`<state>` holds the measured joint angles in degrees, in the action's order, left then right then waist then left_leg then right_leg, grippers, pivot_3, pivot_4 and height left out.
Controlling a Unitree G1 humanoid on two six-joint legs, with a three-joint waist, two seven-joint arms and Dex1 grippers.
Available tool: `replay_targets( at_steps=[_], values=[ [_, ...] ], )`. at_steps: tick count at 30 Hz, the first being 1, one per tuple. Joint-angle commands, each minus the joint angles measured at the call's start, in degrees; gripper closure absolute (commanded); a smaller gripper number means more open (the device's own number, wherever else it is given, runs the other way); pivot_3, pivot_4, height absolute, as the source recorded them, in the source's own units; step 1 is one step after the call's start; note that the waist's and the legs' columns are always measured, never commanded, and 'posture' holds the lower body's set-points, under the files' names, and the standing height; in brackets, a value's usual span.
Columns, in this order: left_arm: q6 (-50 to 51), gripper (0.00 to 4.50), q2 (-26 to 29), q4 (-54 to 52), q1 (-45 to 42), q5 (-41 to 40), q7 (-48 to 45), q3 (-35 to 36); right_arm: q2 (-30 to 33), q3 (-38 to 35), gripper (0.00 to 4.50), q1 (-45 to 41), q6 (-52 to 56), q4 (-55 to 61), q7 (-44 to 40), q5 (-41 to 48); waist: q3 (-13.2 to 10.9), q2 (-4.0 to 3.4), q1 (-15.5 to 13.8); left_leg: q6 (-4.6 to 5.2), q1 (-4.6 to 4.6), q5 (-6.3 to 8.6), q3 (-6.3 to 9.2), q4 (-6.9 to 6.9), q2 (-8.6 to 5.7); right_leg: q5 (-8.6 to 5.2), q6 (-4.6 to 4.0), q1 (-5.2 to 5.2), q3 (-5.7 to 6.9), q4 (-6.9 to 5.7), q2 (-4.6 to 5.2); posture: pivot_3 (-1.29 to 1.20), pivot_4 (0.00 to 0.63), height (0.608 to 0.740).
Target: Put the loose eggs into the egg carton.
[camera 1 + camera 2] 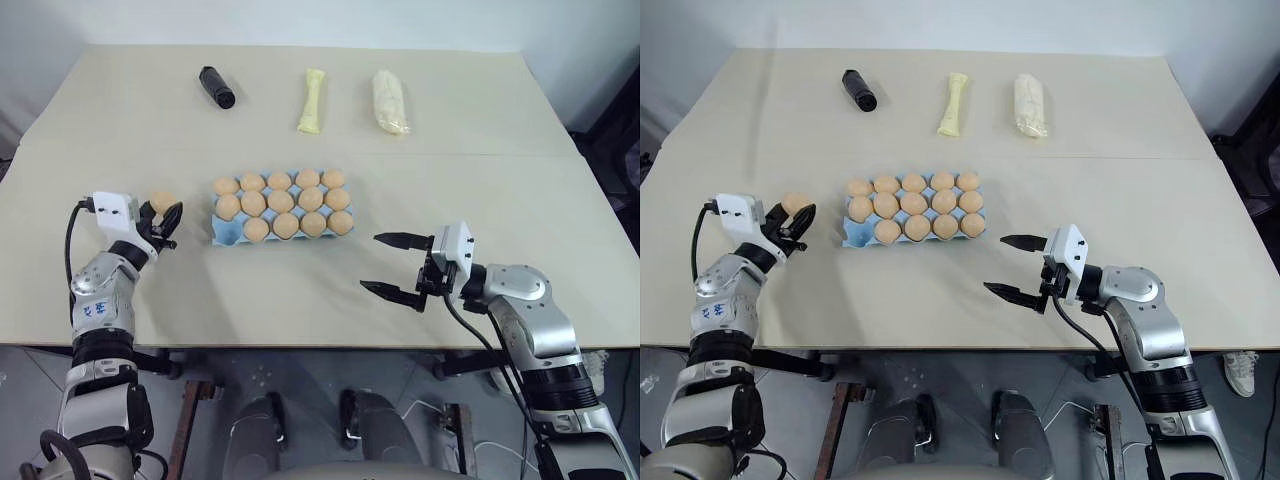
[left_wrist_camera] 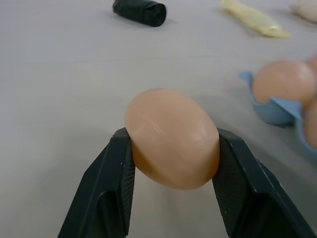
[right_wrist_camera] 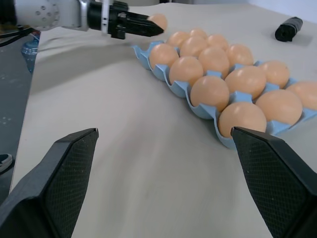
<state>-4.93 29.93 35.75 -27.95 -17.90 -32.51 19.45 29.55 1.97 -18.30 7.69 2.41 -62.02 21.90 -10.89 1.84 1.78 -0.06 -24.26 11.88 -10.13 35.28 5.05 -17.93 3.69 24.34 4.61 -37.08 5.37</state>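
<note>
Left gripper (image 1: 166,224): closed on one egg (image 2: 172,138), a finger pressed to each side; held a little above the table (image 1: 300,300), just left of the carton.
Egg: last loose one in sight; tan-orange, whole, unmarked.
Carton (image 1: 222,232): light blue, mid-table, three rows of five cups. Fourteen eggs seated; the near-left corner cup shows bare blue and appears vacant.
Right gripper (image 1: 395,266): jaws spread wide, nothing between them; stands to the right of the carton, pointing toward it, well apart.
Black cylinder (image 1: 217,87): far side of table, lying down; not part of the job.
Yellow bags (image 1: 313,101): two, far side, right of the cylinder; not part of the job.
Progress: nearly complete, by my reckoning. Done: fourteen cups filled, final egg gripped.
Remaining: carry the egg to the vacant corner cup, lower it, release.
</note>
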Motion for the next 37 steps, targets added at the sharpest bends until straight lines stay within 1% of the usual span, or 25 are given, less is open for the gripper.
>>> replay_targets(
  at_steps=[1, 4, 7, 13, 15, 16, 17, 20, 21, 23, 25, 26, 30, 33, 35, 37],
  values=[
    [-0.6, 2.54, 0.0, -12.1, 3.2, -5.9, -7.5, 0.7, 0.4, -0.8, 0.00, 0.8, 0.2, 3.2, 0.5, 1.2, 0.0, 0.00, -0.1, 0.00, -0.01, 0.00, 0.00, 0.00, 0.00, 0.00, 0.00, 0.00, 0.00, 0.00, 0.01, 0.00, 0.150, 0.740],
    [4.4, 2.54, 0.5, -19.6, 6.4, -8.8, -12.5, -1.7, 0.7, -0.9, 0.00, 1.6, 0.3, 3.8, 0.8, 1.1, 0.0, 0.01, -0.2, -0.03, 0.00, 0.02, 0.02, 0.01, 0.09, 0.00, 0.00, -0.03, 0.00, -0.01, 0.04, 0.00, 0.150, 0.740],
    [5.3, 2.54, 0.2, -22.3, 8.1, -7.5, -14.9, -4.5, 0.7, -0.9, 0.00, 2.0, 0.4, 4.1, 1.1, 0.9, 0.0, 0.00, -0.2, -0.14, 0.03, 0.09, 0.04, 0.01, -0.04, 0.05, 0.08, -0.08, 0.00, 0.00, 0.09, 0.00, 0.150, 0.740],
    [6.0, 2.54, -1.4, -18.2, 5.9, -5.6, -13.3, -6.4, 0.1, -0.7, 0.00, 2.3, 0.8, 5.0, 2.4, 1.0, 0.0, 0.01, 0.0, -0.07, 0.03, 0.04, 0.05, 0.12, -0.03, 0.19, 0.07, -0.11, -0.03, 0.06, 0.14, 0.00, 0.150, 0.740],
    [5.8, 1.94, -1.5, -17.3, 5.3, -4.9, -13.6, -7.3, -0.1, -0.6, 0.00, 2.4, 1.0, 5.4, 2.8, 1.1, 0.0, 0.01, -0.1, -0.06, 0.03, 0.04, 0.07, 0.12, -0.02, 0.19, 0.07, -0.11, 0.00, 0.05, 0.13, 0.00, 0.150, 0.740],
    [5.5, 1.75, -1.6, -17.4, 5.2, -4.5, -13.7, -7.7, -0.1, -0.6, 0.00, 2.4, 1.1, 5.6, 2.9, 1.2, 0.0, 0.01, 0.0, -0.06, 0.02, 0.03, 0.08, 0.12, -0.03, 0.19, 0.07, -0.11, 0.00, 0.06, 0.13, 0.00, 0.150, 0.740],
    [5.6, 1.41, -1.6, -17.8, 5.2, -4.4, -13.8, -7.9, 0.0, -0.6, 0.00, 2.5, 1.2, 5.8, 3.1, 1.2, 0.0, 0.01, 0.0, -0.06, 0.02, 0.03, 0.07, 0.12, -0.02, 0.19, 0.07, -0.11, 0.00, 0.07, 0.12, 0.00, 0.150, 0.740],
    [5.1, 0.53, -0.4, -20.1, 6.5, -4.6, -14.1, -6.9, 0.2, -0.7, 0.00, 2.9, 1.4, 6.5, 3.1, 1.5, 0.0, 0.01, -0.1, 0.00, -0.01, 0.00, 0.07, 0.11, 0.00, 0.19, 0.07, -0.11, 0.01, 0.09, 0.13, 0.00, 0.150, 0.740],
    [5.3, 0.53, -0.1, -20.6, 6.8, -5.0, -14.3, -6.5, 0.3, -0.7, 0.00, 3.0, 1.5, 6.7, 3.2, 1.5, 0.0, 0.01, 0.0, 0.00, -0.01, 0.00, 0.07, 0.10, 0.00, 0.19, 0.07, -0.11, 0.01, 0.10, 0.13, 0.00, 0.150, 0.740],
    [6.5, 0.53, 3.5, -24.1, 10.4, -7.4, -16.1, -2.5, 0.8, -1.3, 0.00, 3.2, 1.8, 7.3, 3.0, 2.0, 0.0, 0.01, 0.3, -0.02, 0.00, 0.02, 0.07, 0.10, 0.03, 0.19, 0.07, -0.10, 0.01, 0.10, 0.12, 0.00, 0.150, 0.740],
    [7.2, 0.53, 7.4, -26.1, 13.2, -8.1, -17.8, 0.0, 1.4, -1.5, 0.00, 3.4, 2.1, 7.6, 2.7, 2.1, 0.0, 0.02, 1.0, -0.04, 0.00, 0.03, 0.04, 0.06, 0.18, 0.18, 0.05, -0.08, -0.04, 0.10, 0.09, 0.00, 0.150, 0.740],
    [7.3, 0.53, 8.4, -26.5, 13.8, -8.2, -18.2, 0.2, 1.6, -1.5, 0.00, 3.5, 2.2, 7.6, 2.6, 2.2, 0.0, 0.02, 1.0, -0.05, 0.00, 0.02, 0.04, 0.02, 0.24, 0.16, 0.01, -0.06, -0.01, 0.10, 0.06, 0.00, 0.150, 0.740],
    [6.2, 0.53, 15.0, -25.3, 20.2, -7.3, -25.4, 1.7, 3.9, -2.7, 0.00, 4.1, 2.2, 6.8, 1.3, 2.6, 0.0, 0.00, 1.1, -0.20, 0.02, 0.04, 0.08, -0.02, 0.24, 0.11, -0.07, -0.04, 0.04, 0.10, 0.09, 0.00, 0.150, 0.740],
    [3.4, 0.53, 16.3, -24.3, 21.8, -5.5, -26.5, 1.4, 4.8, -3.4, 0.00, 3.9, 1.3, 5.6, 1.1, 2.4, 0.0, 0.00, 0.8, -0.18, 0.00, 0.07, 0.08, -0.05, 0.19, 0.12, -0.06, -0.04, 0.03, 0.24, 0.20, 0.00, 0.150, 0.740],
    [2.4, 0.53, 15.7, -24.5, 21.7, -5.8, -26.9, 1.2, 4.9, -3.9, 0.00, 3.7, 1.0, 4.7, 1.1, 2.2, 0.0, 0.01, 0.5, -0.18, -0.03, 0.08, 0.09, -0.07, 0.21, 0.14, -0.09, -0.03, 0.00, 0.32, 0.21, 0.00, 0.150, 0.740],
    [1.3, 0.53, 14.9, -24.8, 21.6, -4.7, -25.0, 1.0, 4.8, -4.5, 0.00, 3.4, 0.6, 3.9, 1.3, 2.2, 0.0, 0.00, 0.4, -0.18, -0.04, 0.08, 0.09, -0.18, 0.26, 0.16, -0.22, -0.06, -0.13, 0.52, 0.18, 0.00, 0.150, 0.740]
  ],
)
